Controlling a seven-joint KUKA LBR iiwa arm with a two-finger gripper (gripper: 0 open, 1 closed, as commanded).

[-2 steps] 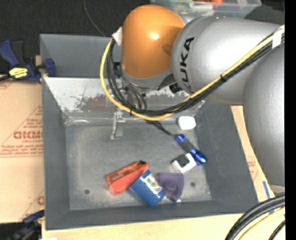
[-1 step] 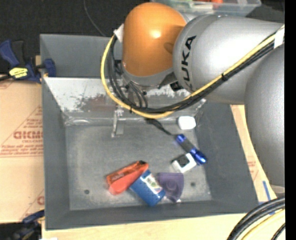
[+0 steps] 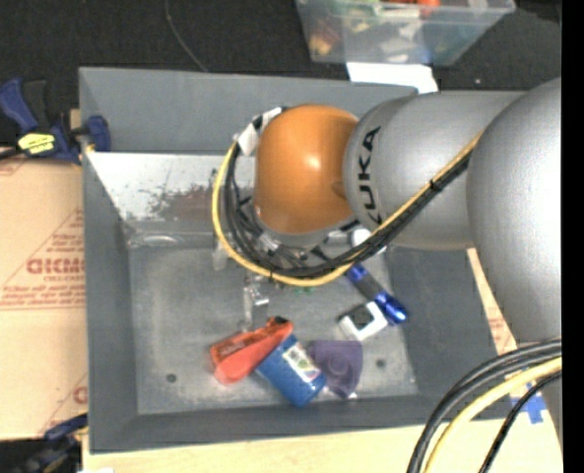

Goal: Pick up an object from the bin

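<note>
We find the arm (image 3: 469, 166) entering from the right of the view and reaching over the grey metal bin (image 3: 109, 294). Its wrist carries an orange cover (image 3: 301, 166), ringed by a loop of black and yellow cables (image 3: 234, 249). Beneath that cover the gripper (image 3: 256, 304) hangs over the middle of the bin floor, largely masked by the wrist and cables. We cannot tell whether it is open or closed, and no item is seen in its grasp.

Nearest to the gripper is a red plastic piece (image 3: 242, 353), flat and elongated. It lies slantwise on the floor toward the near wall, with its right end just below the gripper in the view. Whether the two touch we cannot tell.

Against the right side of the red plastic piece lies a blue block (image 3: 293, 372) with a pale label, touching or overlapping it. Just beside the blue block, to its right, rests a purple rounded item (image 3: 341, 365).

Further up and to the right, near the wrist, lie a small white-and-black part (image 3: 362, 321) and a blue stick (image 3: 380, 299). The upper end of the blue stick is hidden under the cables. These five items lie grouped in the near right part of the floor.
</note>
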